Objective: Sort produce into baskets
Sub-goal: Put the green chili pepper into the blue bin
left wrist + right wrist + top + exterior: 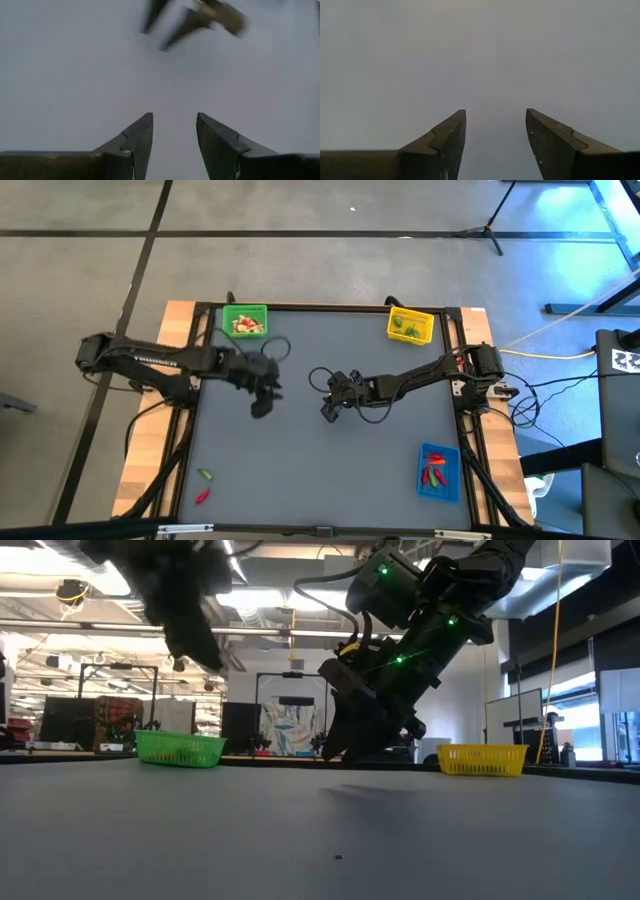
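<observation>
The green basket [245,320] at the far left holds pale and red produce. The yellow basket [410,326] at the far right holds green pieces, and the blue basket [438,470] at the near right holds red ones. One green piece [204,474] and one red piece [202,496] lie loose on the mat near the near left corner. My left gripper [262,402] hangs open over the bare mat left of centre, with nothing between its fingers [174,116]. My right gripper [328,412] stands open over the middle of the mat, also with nothing in it [495,112].
The grey mat [330,470] is framed by a black rail, with wooden table strips at both sides. In the low view the green basket [180,748] and the yellow basket [482,759] stand at the far edge. The two grippers are close together near the centre.
</observation>
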You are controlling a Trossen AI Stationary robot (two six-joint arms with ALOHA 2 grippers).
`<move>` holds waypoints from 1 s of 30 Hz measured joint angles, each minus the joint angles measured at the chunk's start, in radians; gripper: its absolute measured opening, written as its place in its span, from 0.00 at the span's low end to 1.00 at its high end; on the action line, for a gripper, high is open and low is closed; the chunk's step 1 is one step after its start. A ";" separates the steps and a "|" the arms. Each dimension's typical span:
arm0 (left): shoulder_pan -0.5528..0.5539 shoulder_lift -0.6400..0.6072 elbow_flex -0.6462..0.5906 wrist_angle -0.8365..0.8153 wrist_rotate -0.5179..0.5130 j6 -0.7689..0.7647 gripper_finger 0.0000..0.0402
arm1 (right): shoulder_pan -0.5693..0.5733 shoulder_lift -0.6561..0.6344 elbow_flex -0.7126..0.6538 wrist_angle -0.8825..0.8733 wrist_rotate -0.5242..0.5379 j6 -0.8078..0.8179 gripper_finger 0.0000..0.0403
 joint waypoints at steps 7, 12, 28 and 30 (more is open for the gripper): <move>-0.257 0.000 0.000 0.005 -0.003 -0.109 0.37 | 0.000 0.000 0.000 0.001 0.000 -0.003 0.51; -0.421 0.000 0.000 0.005 -0.007 -0.235 0.37 | 0.001 0.000 0.000 0.001 0.000 -0.002 0.51; -0.888 0.138 0.000 -0.037 0.029 -0.753 0.37 | 0.001 0.000 0.000 0.002 -0.002 -0.002 0.51; -0.934 0.155 0.000 -0.079 0.038 -0.793 0.37 | 0.001 0.000 0.000 0.002 -0.002 -0.002 0.51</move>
